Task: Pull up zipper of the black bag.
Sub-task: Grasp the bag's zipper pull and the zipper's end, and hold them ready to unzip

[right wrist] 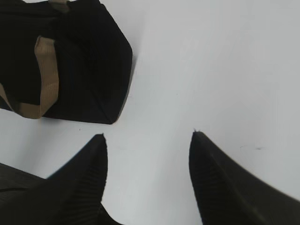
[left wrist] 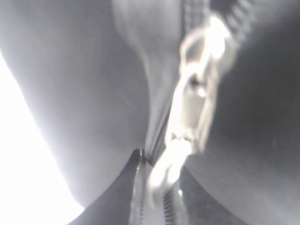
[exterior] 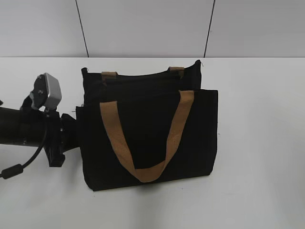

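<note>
The black bag [exterior: 152, 138] lies on the white table with its tan handles [exterior: 112, 129] facing me. My left gripper [exterior: 75, 125] is pressed against the bag's left edge. In the blurred left wrist view, the zipper's silver slider and pull tab [left wrist: 194, 108] fill the middle. My left gripper's dark fingers [left wrist: 161, 187] close on the tab's lower end, with the zip teeth running between them. My right gripper [right wrist: 147, 138] is open and empty above the bare table, to the right of the bag's corner [right wrist: 89, 56]. It does not show in the exterior view.
The white table [exterior: 257, 143] stretches to the right of the bag and in front of it. A pale panelled wall [exterior: 143, 28] stands behind. The left arm's cable [exterior: 19, 167] hangs at the left edge.
</note>
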### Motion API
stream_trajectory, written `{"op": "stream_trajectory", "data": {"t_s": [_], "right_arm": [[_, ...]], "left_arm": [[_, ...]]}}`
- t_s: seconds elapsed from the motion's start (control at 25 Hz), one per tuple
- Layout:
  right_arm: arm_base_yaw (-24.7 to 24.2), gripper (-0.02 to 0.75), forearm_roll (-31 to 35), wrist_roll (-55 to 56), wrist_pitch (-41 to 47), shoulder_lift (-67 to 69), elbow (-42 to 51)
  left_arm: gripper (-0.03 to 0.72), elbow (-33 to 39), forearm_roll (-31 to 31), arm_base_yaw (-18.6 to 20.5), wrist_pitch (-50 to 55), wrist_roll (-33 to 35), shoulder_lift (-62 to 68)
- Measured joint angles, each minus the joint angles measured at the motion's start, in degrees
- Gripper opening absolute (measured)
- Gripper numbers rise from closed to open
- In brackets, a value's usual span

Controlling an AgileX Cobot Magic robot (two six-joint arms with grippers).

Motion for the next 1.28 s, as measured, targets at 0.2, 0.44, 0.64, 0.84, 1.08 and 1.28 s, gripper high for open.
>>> {"op": "stream_trajectory", "data": {"t_s": [0.2, 0.44, 0.64, 0.84, 1.08, 1.28], "right_arm": [[0.00, 0.433, 1.48, -0.82, -1.32, 2.28, -1.25], [0.00, 0.428, 9.71, -6.92, -1.21, 11.34, -6.72], [1.69, 0.386, 18.17, -12.42, -1.26, 16.35, -10.27], [12.74, 0.380, 19.47, -11.75, -4.92, 21.77, -12.03], [27.96, 0.379, 19.81, -8.01, -15.59, 31.13, -12.03], [36.44, 0.379, 20.11, -6.18, -22.83, 39.53, -13.02]], "left_arm": [[0.065, 0.00, 0.00, 0.00, -3.89, -0.86, -6.75], [0.017, 0.00, 1.07, 0.00, -9.13, -6.57, -14.41], [0.017, 0.00, 4.98, 0.00, -12.43, -11.41, -19.09], [0.017, 0.00, 8.38, 0.00, -13.37, -14.80, -22.54], [0.015, 0.00, 12.28, 0.00, -13.41, -18.51, -25.92], [0.015, 0.00, 15.28, 0.00, -13.49, -21.01, -27.66]]}}
